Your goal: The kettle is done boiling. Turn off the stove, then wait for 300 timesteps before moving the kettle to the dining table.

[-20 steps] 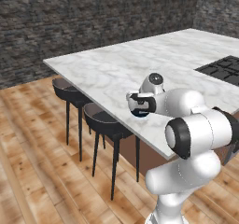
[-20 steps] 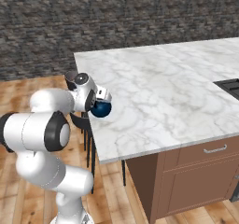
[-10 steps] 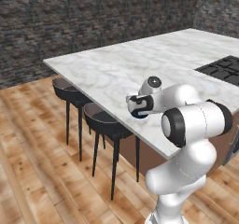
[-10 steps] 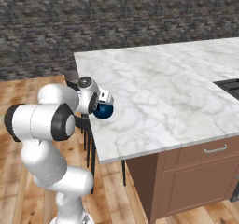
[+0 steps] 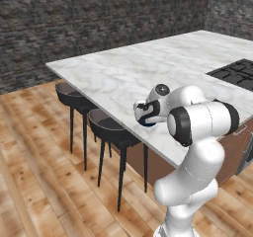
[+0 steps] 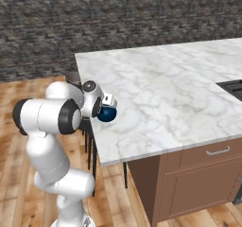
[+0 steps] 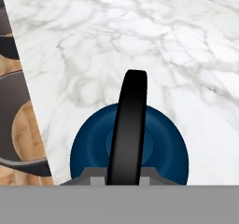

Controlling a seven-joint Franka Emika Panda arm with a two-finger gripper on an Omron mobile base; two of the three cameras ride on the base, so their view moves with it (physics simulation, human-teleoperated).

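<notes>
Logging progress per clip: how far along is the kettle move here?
Done: the kettle is off the stove, lifted by its black handle. In hand: the tool is shut on that handle, holding the kettle over the dining table near its stool-side edge. Left: set it down and let go.

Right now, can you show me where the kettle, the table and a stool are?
kettle [image 7: 161, 148]: hand view, on its round blue body beside the black handle.
table [image 6: 170, 93]: right base view, on a bare part of the marble top.
stool [image 5: 109, 130]: left base view, on the nearer stool's dark seat.
</notes>
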